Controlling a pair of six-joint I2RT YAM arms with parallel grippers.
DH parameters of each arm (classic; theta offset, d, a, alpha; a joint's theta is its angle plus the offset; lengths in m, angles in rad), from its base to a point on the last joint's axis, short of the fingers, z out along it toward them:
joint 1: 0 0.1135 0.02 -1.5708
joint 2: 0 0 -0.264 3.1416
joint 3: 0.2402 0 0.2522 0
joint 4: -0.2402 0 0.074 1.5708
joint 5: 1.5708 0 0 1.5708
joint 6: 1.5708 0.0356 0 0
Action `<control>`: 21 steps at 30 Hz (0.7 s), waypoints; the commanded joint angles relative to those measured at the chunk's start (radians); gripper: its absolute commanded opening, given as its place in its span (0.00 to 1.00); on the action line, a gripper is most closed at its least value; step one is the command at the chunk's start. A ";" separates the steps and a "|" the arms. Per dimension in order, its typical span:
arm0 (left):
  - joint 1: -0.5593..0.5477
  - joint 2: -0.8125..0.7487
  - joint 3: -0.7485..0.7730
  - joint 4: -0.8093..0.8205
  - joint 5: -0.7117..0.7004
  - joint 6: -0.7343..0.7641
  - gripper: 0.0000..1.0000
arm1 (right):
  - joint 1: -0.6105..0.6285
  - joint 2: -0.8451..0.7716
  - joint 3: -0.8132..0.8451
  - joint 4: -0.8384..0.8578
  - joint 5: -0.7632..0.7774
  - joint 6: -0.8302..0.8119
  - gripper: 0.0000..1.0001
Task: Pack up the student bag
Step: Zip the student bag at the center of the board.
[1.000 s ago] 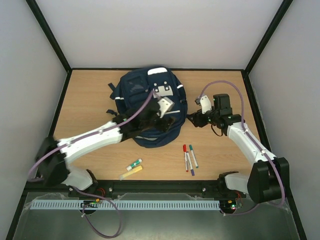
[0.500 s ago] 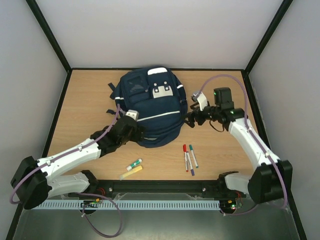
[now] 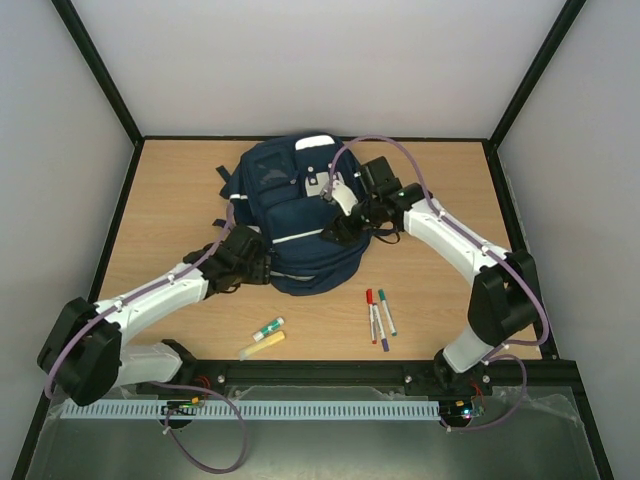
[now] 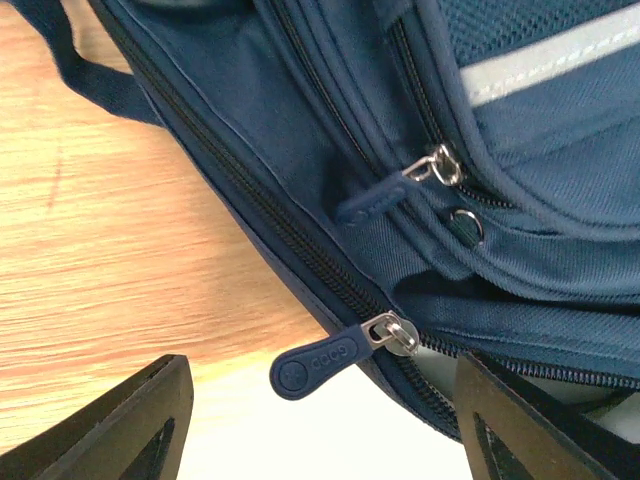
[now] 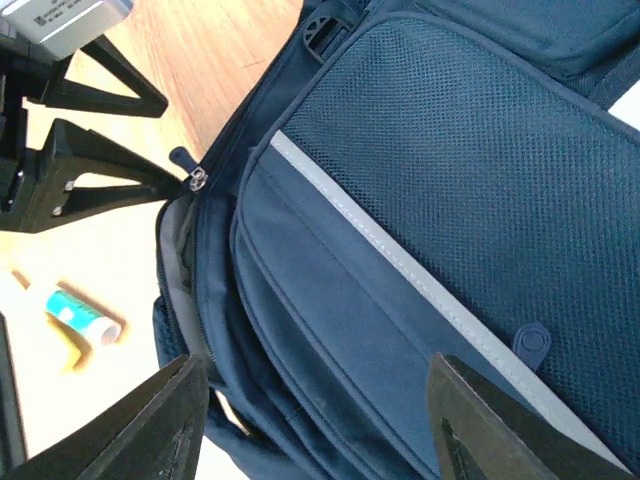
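The navy student bag (image 3: 290,200) lies flat on the table's far middle, with its white stripe and grey-white patch (image 3: 322,182) facing up. My left gripper (image 3: 256,264) is open at the bag's near-left edge. In the left wrist view (image 4: 320,425) its jaws straddle the main zip's blue pull tab (image 4: 318,362) without touching it. A second pull (image 4: 385,197) lies higher up. My right gripper (image 3: 340,228) is open over the bag's front pocket. In the right wrist view (image 5: 315,420) it hovers above the reflective stripe (image 5: 400,280). The main zip gapes, showing grey lining (image 5: 176,270).
Three pens (image 3: 378,317) lie on the table near the bag's near-right side. A green-and-white marker (image 3: 267,328) and a yellow highlighter (image 3: 262,344) lie near the front edge. A dark strap (image 3: 226,178) trails off the bag's left side.
My left gripper has drawn back from over the middle of the bag to its near-left edge. My right gripper has swung left from beside the bag to over its front pocket.
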 commanded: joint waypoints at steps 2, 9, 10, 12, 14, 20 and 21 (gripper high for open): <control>0.010 0.026 0.034 -0.061 -0.020 0.013 0.75 | 0.053 0.008 -0.098 0.010 0.089 -0.010 0.60; 0.011 0.159 0.227 -0.235 -0.030 0.113 0.69 | 0.069 0.027 -0.163 0.023 0.085 -0.001 0.58; 0.015 0.183 0.248 -0.252 -0.001 0.115 0.66 | 0.068 0.025 -0.166 0.025 0.093 0.000 0.57; 0.027 0.213 0.274 -0.269 0.025 0.108 0.64 | 0.068 0.021 -0.179 0.030 0.102 -0.003 0.57; 0.047 0.219 0.268 -0.249 0.051 0.102 0.65 | 0.068 0.025 -0.191 0.038 0.108 -0.006 0.57; 0.101 0.208 0.215 -0.141 0.164 0.103 0.72 | 0.068 0.101 -0.166 0.040 0.216 0.038 0.57; 0.102 0.207 0.207 -0.126 0.161 0.101 0.72 | 0.068 0.113 -0.163 0.041 0.246 0.048 0.57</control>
